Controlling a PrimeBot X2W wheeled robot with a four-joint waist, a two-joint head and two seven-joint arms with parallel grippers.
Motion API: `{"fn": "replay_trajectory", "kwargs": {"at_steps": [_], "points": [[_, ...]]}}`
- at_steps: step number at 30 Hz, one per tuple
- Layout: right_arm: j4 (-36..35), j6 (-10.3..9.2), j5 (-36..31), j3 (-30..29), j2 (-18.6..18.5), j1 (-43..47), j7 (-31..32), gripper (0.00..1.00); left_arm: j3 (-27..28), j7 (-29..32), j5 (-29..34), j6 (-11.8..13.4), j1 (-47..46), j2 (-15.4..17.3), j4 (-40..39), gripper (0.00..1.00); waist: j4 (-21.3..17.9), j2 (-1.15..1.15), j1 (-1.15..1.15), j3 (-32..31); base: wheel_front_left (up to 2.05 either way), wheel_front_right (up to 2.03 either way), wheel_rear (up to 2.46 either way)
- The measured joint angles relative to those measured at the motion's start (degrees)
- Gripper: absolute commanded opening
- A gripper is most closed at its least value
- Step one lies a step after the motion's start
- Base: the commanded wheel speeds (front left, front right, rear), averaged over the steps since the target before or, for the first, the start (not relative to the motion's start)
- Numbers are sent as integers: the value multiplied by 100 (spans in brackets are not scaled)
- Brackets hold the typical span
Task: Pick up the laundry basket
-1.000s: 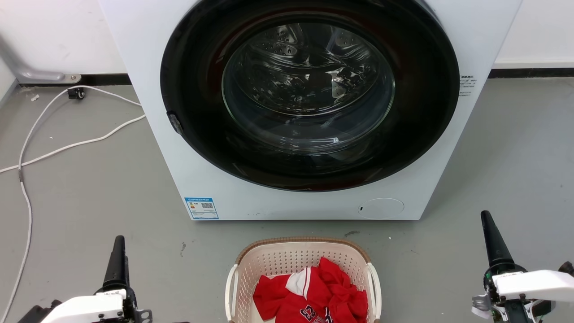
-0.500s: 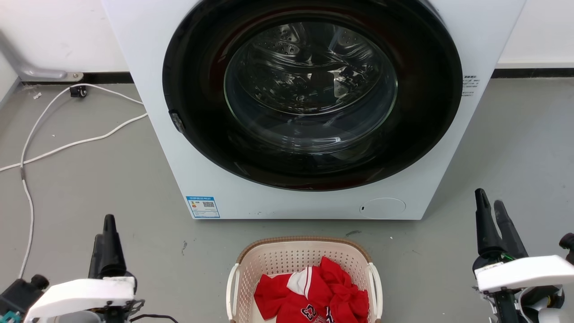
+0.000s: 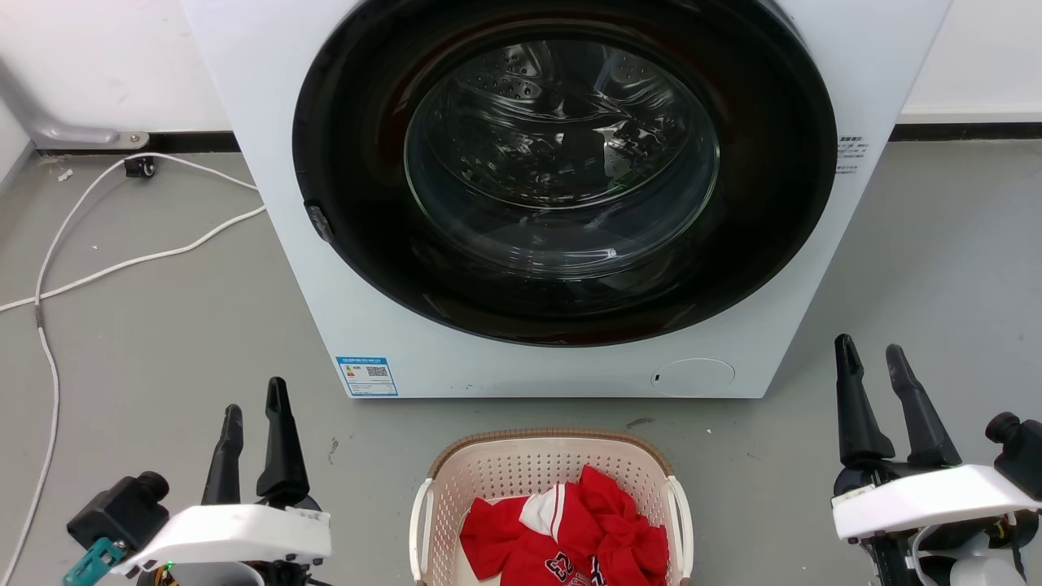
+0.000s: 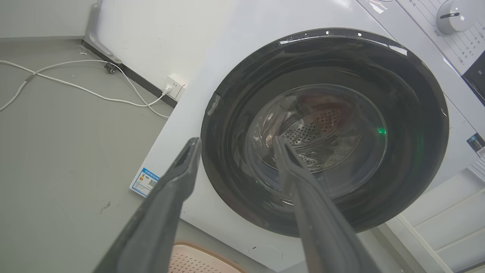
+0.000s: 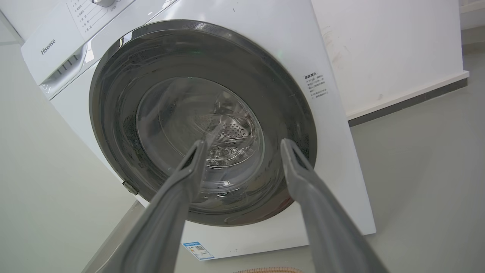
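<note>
The laundry basket (image 3: 521, 465), cream perforated plastic with a brown rim and white side handles, sits on the floor at the bottom centre of the head view, holding red and white clothing (image 3: 570, 533). My left gripper (image 3: 256, 397) stands open to the basket's left, above the floor. My right gripper (image 3: 869, 352) stands open to its right. Both are apart from the basket, with nothing between their fingers. The basket's far rim (image 4: 197, 254) peeks in at the bottom of the left wrist view, and a sliver of rim (image 5: 269, 270) at the bottom of the right wrist view.
A white front-loading washer (image 3: 342, 309) with a shut dark round door (image 3: 562, 163) stands just behind the basket. White cables (image 3: 122, 264) trail over the grey floor at the left. A white wall with a dark skirting runs behind.
Both grippers have turned: each showed a single dark finger edge-on, now two spread fingers. The left gripper has shifted toward the basket; the right has risen slightly and moved inward.
</note>
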Motion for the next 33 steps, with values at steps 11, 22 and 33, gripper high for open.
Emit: {"fn": "replay_trajectory", "kwargs": {"at_steps": [11, 22, 33], "points": [[-108, 0, -780, 29, 0, 103, -172, 100, -326, -174, 1021, -479, 99, 9, 49, 100, -51, 0, 0, 37, 0, 0, 0], [279, 0, -1382, -53, -3, 173, -323, 100, -809, -305, 1995, -526, 131, 142, 145, 100, -79, 0, 0, 86, 0, 0, 0], [725, 9, -2120, 129, -4, 163, -475, 100, -1506, -475, 2728, 31, 131, 492, 202, 100, -105, 0, 0, 86, 0, 0, 0]]}}
